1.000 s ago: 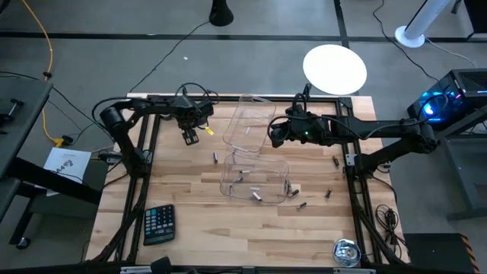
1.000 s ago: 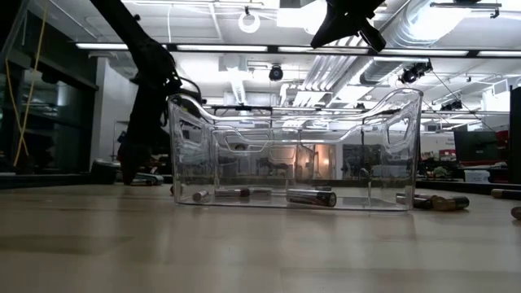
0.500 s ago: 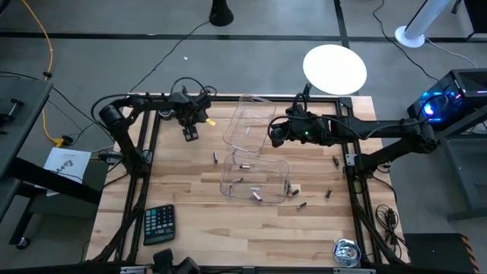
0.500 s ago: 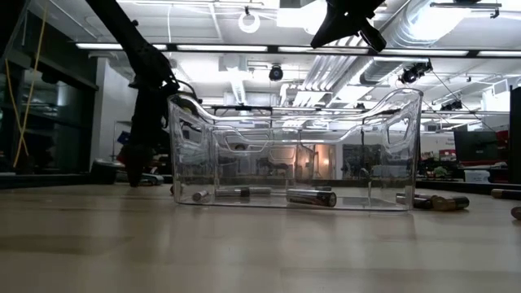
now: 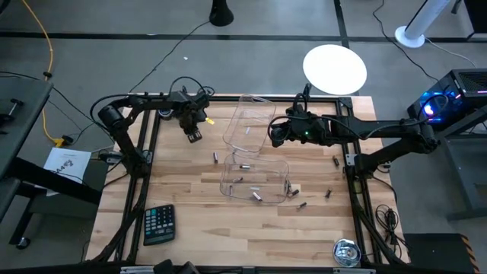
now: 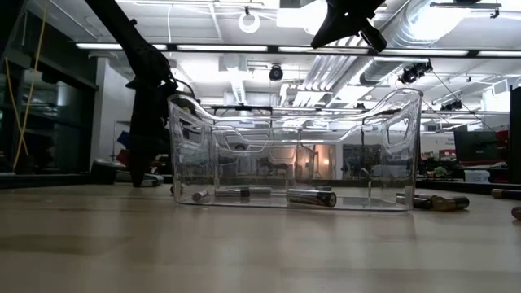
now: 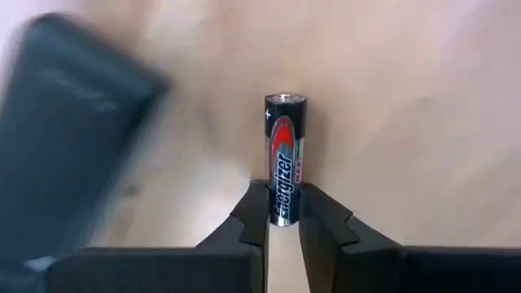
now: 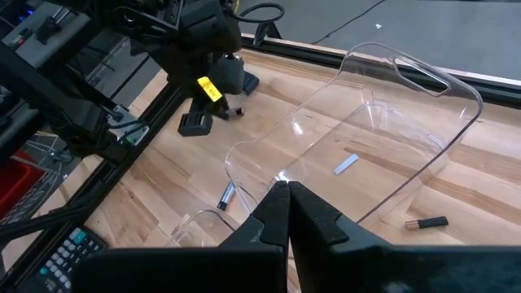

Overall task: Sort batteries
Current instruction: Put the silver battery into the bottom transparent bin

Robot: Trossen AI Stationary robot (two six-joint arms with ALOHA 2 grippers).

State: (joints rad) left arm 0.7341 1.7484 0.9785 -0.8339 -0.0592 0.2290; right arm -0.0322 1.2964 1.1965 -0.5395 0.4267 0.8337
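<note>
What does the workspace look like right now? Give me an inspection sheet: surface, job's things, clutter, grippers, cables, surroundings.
Surface: wooden table, bare planks between items.
Job's things: AA battery clamped in the left gripper; several batteries inside the near clear tray; loose batteries on the table to its right; one loose battery left of the trays.
Clutter: calculator at the front left; tape measure at the front right.
Grippers: left gripper at the table's back left, shut on the AA battery; right gripper shut, above the far clear tray, empty.
Cables: yellow cable on the floor at left.
Surroundings: white round disc behind the table.
</note>
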